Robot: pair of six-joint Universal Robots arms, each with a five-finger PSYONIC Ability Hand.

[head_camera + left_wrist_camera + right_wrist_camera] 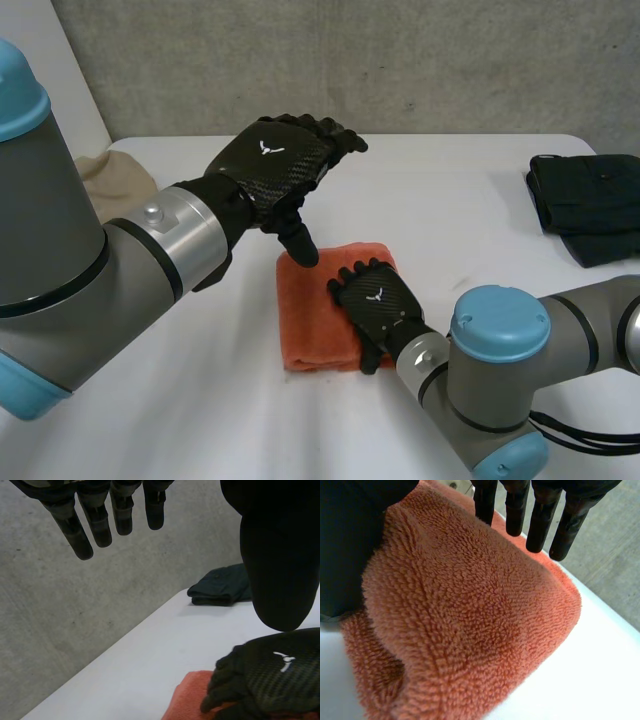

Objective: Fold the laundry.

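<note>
- The orange towel (pixel 312 315) lies folded in the middle of the counter (pixel 450 220). Our right hand (pixel 378 300) rests on its right half, fingers nearly straight, clamping nothing we can see.
- Our left hand (pixel 270 160) hovers over the towel's far corner, spread wide and empty.
- If the right hand drags as it lifts, we judge the pile could cling and pull the top layer open.
- We see no containers. The dark clothes (pixel 585 205) and a beige cloth (pixel 110 175) lie loose at the counter's edges.

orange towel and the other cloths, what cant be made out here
- Orange towel: head view, its middle lies under the right hand.
- Beige cloth: head view, mostly behind the left arm.
- Dark garment: head view, cut by the edge; its type is unclear.
</note>
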